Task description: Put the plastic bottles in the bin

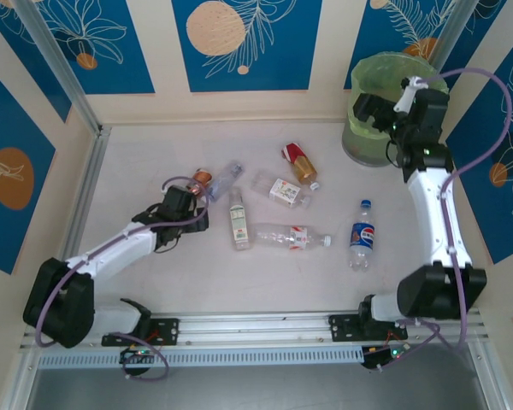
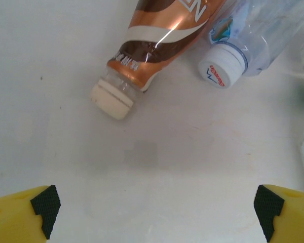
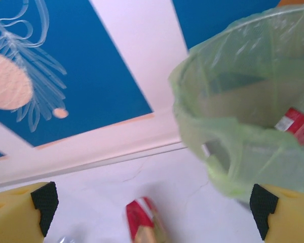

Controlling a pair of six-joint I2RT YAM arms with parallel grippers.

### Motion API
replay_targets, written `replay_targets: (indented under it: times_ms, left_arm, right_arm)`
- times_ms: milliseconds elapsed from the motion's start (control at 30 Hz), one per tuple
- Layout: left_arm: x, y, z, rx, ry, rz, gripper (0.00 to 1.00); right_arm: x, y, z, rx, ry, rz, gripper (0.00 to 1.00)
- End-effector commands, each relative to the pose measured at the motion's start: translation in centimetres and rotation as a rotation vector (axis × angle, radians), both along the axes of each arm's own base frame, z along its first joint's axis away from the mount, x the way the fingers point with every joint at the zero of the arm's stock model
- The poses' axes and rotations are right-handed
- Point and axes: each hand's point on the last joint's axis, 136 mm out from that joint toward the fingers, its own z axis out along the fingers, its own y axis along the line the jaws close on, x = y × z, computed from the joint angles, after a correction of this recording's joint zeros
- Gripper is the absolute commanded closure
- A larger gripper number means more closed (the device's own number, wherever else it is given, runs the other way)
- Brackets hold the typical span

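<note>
Top external: high over the near edge, looking down on the whole counter (image 1: 154,145). Left wrist: close above the counter, copper-labelled bottle (image 2: 157,40) just beyond its jaws. Right wrist: raised, facing the bin (image 3: 233,136) beyond and right of its jaws. Top view shares both.

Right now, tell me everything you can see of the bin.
The bin is a round, translucent grey-green bucket. It stands upright at the far right corner of the table. A light green plastic bag lines it, folded loosely over the rim. Inside, a red label shows against the wall.

Left pincer (image 2: 157,211), right pincer (image 3: 154,205): wide open
</note>
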Motion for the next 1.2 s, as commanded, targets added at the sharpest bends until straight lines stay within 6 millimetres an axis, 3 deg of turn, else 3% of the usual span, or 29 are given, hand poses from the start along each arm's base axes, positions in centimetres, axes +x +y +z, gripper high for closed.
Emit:
replay_targets:
  times_ms: [0,233,433,633,933,1167]
  left_arm:
    - [0.7,1.1,-0.2,0.15,0.056,-0.06,0.0]
    - [3.2,1.2,-1.8,0.105,0.136,-0.168,0.0]
    - [4.5,1.8,-2.6,0.069,0.196,-0.235,0.0]
    - [6.1,2.7,-4.0,0.094,0.235,-0.257,0.04]
    - [6.7,3.5,-6.3,0.197,0.308,-0.337,0.26]
    - [7.3,2.5,-7.2,0.167,0.303,-0.38,0.32]
  right_arm:
    - [-2.9,2.5,-0.1,0.074,-0.028,0.104,0.01]
    - [-7.6,5.2,-2.8,0.122,0.025,0.209,0.0]
    - [-9.6,4.4,-4.7,0.084,0.09,0.152,0.0]
    - [-10.3,4.6,-4.5,0.097,0.073,0.157,0.01]
    - [-10.9,4.8,-3.9,0.105,0.079,0.153,0.01]
    - [-11.2,5.1,-3.7,0.109,0.078,0.156,0.01]
